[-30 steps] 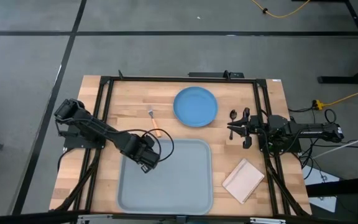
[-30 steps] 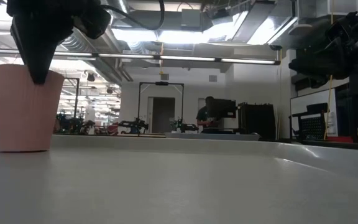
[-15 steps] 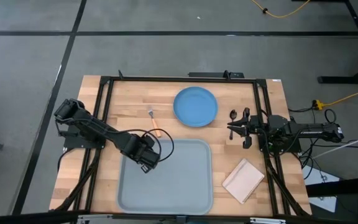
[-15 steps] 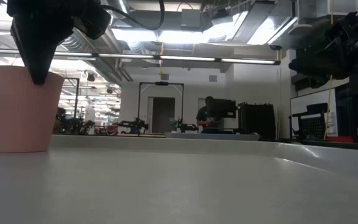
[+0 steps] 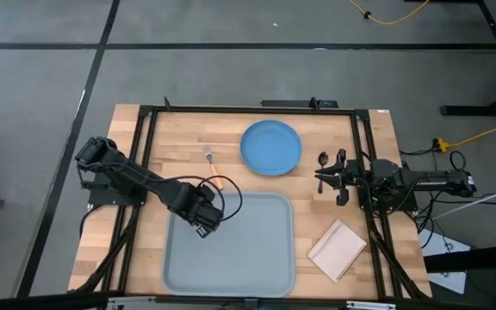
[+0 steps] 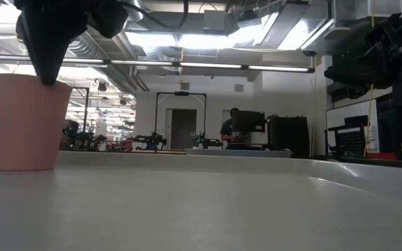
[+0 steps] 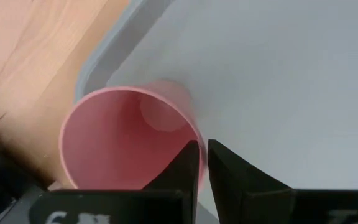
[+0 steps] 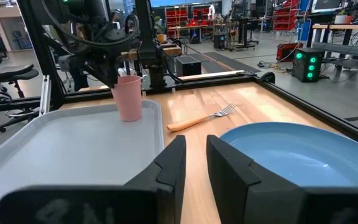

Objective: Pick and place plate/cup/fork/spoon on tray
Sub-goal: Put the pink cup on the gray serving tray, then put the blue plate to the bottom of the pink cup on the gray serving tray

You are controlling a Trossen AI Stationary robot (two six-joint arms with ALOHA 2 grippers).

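Note:
The pink cup [image 6: 30, 122] stands upright on its base in the far-left corner of the grey-blue tray [image 5: 257, 250]. My left gripper [image 7: 202, 165] points down at its rim and is shut on it. On the wood beyond the tray lie the orange-handled fork [image 5: 213, 168] and the blue plate [image 5: 270, 147]. The dark spoon [image 5: 323, 159] is on the wood right of the plate. My right gripper [image 5: 319, 178] waits level at the table's right side, just near of the spoon, open and touching nothing. My left gripper pinches the cup's rim [image 7: 191, 138] between its two fingers, one finger inside the cup and one outside. It comes from above, pointing down. In the low view only the fingertips [image 6: 47, 78] reach the rim. The cup stays upright with its base on the tray.
A beige flat rectangle [image 5: 337, 249] lies on the wood at the near right, beside the tray. A black frame [image 5: 248, 109] runs around the work area. Most of the tray's floor [image 7: 278, 81] is bare.
My left gripper's fingers have risen a little along the cup's wall, from below the rim up to the rim. The cup has stayed in place on the tray.

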